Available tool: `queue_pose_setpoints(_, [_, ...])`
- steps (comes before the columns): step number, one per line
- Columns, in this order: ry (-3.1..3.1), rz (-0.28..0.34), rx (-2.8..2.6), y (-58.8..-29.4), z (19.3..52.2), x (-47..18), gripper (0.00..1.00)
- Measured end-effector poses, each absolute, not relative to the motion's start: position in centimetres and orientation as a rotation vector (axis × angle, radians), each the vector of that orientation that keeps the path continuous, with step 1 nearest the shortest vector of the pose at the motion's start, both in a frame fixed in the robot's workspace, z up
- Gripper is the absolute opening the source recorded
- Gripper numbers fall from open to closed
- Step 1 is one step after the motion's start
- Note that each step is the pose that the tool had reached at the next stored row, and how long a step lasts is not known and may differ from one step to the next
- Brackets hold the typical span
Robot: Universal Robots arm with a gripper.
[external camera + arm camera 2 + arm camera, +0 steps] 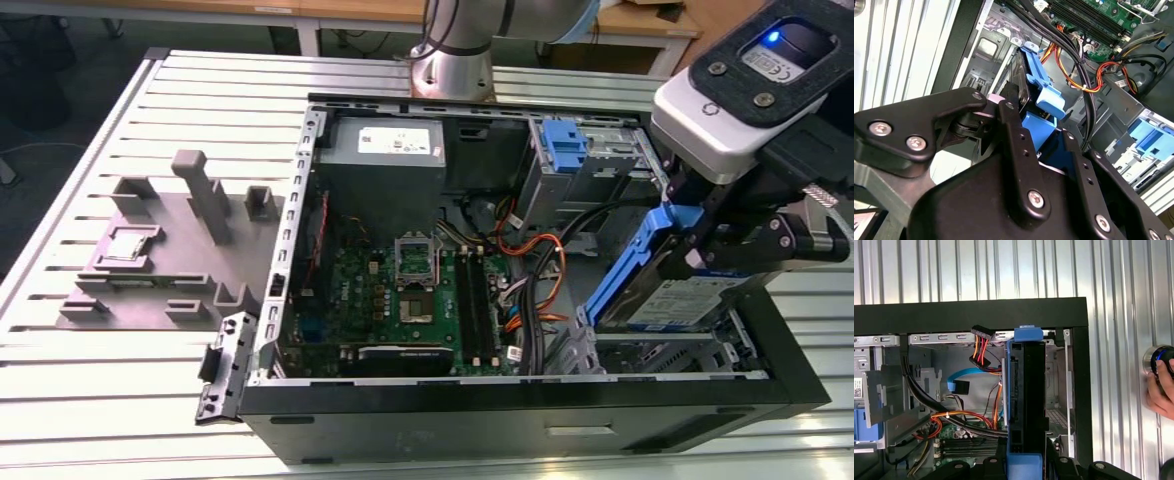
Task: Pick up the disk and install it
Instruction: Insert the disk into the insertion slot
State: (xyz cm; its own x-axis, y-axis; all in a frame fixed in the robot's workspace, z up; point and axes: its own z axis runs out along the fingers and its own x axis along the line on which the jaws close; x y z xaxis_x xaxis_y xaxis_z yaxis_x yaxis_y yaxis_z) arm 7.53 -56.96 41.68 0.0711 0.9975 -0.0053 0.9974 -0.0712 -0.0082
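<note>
the flat silver-grey disk, rimmed in smooth blue plastic, was held clamped in the matte black gripper, tilted within the open black case at the exterior view's right.

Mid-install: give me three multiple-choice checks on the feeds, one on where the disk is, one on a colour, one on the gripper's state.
1. Where is the disk?
A. On the slatted table outside the case.
B. Held at the end of the open computer case on the exterior view's right.
C. Flat on the motherboard.
2. The bracket round the disk is:
A. Red.
B. Green.
C. Blue.
3. The gripper is:
A. Shut on the disk.
B. Open, clear of it.
C. Shut on a cable.
Answers:
1 B: the exterior view shows it there, tilted on edge.
2 C: blue plastic edges it.
3 A: in the second wrist view the fingers clamp it.
</note>
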Motion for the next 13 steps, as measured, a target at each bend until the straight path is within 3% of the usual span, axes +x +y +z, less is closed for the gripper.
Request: queue_pose_setpoints(13, [-2.139,0.015,-2.297,-56.97,41.07,7.53,0.37])
